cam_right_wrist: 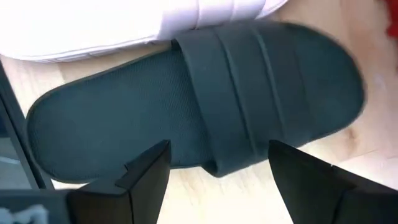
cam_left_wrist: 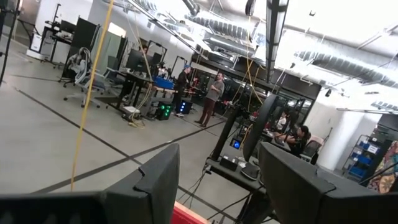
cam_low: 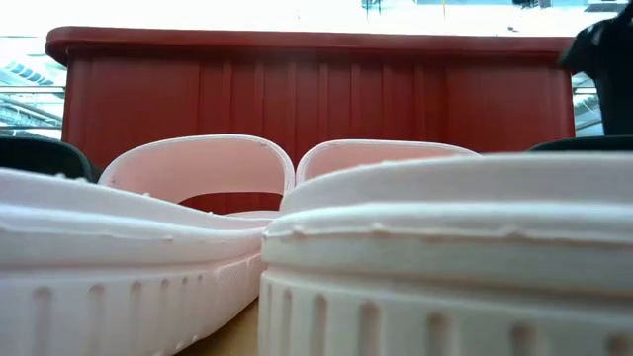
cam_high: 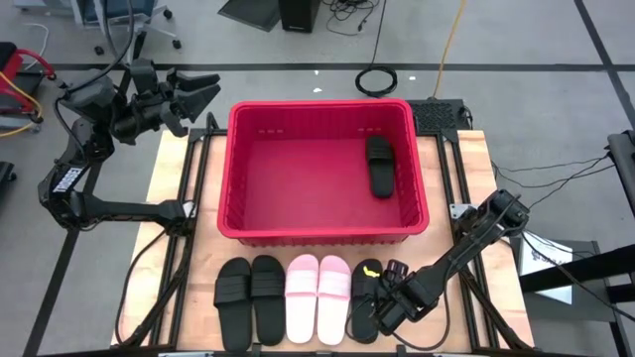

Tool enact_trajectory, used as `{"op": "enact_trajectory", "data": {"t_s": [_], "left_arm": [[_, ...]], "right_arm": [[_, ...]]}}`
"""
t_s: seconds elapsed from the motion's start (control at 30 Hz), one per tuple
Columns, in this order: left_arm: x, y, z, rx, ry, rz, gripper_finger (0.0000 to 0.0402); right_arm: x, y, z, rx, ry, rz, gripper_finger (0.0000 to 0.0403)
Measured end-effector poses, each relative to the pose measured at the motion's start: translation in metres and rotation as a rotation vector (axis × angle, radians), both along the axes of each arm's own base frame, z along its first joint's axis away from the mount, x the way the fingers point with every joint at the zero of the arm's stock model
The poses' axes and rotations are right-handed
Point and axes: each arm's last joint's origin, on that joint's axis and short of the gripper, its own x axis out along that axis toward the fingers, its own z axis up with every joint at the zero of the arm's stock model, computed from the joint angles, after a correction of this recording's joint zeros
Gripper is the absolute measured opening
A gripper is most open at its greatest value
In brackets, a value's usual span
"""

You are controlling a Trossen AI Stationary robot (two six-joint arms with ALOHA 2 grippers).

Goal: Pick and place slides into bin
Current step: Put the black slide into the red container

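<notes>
The red bin [cam_high: 322, 235] stands mid-table and holds one black slide [cam_high: 380, 165], lying flat on the bin floor. Along the near edge lie two black slides [cam_high: 250, 299], two pink slides [cam_high: 317, 297] and one more black slide [cam_right_wrist: 205, 106], all sole down on the table. My right gripper [cam_right_wrist: 217, 149] hangs open just above that last black slide [cam_high: 363, 293], pointing steeply down, with one finger on each side of its strap end and touching nothing. My left gripper [cam_high: 198, 94] is raised off the table's far left corner, open and empty.
In the low view the pink slides [cam_low: 396, 247] fill the foreground in front of the bin's wall [cam_low: 316, 99]. Black rails [cam_high: 193, 178] run along the table's left and right sides. Bare wood shows between the bin and the row of slides.
</notes>
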Motion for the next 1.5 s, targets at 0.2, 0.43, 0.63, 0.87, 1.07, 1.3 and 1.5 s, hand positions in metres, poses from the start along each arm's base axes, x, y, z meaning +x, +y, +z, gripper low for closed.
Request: {"op": "enact_trajectory", "data": {"t_s": [0.2, 0.43, 0.63, 0.87, 1.07, 1.3, 1.5], "left_arm": [[0.000, 0.000, 0.000, 0.001, 0.000, 0.000, 0.0214], [0.000, 0.000, 0.000, -0.002, -0.001, 0.000, 0.0214], [0.000, 0.000, 0.000, -0.007, -0.003, -0.001, 0.0214], [0.000, 0.000, 0.000, -0.009, -0.003, -0.001, 0.0214], [0.000, 0.000, -0.001, -0.009, 0.006, 0.000, 0.0214], [0.000, 0.000, -0.002, -0.006, 0.017, 0.001, 0.0214], [0.000, 0.000, -0.002, -0.006, 0.016, 0.001, 0.0214]], "right_arm": [[-0.005, -0.008, -0.013, -0.035, 0.033, -0.030, 0.0258], [-0.001, -0.022, -0.026, -0.048, 0.023, -0.075, 0.0258], [0.003, -0.029, -0.040, -0.010, -0.021, -0.100, 0.0249], [0.002, -0.031, -0.044, -0.005, -0.030, -0.136, 0.0189], [0.002, -0.031, -0.044, 0.005, -0.035, -0.186, 0.0135], [-0.002, -0.034, -0.036, 0.031, -0.049, -0.277, 0.0075], [-0.013, -0.039, -0.014, 0.047, -0.050, -0.271, 0.0008]]}}
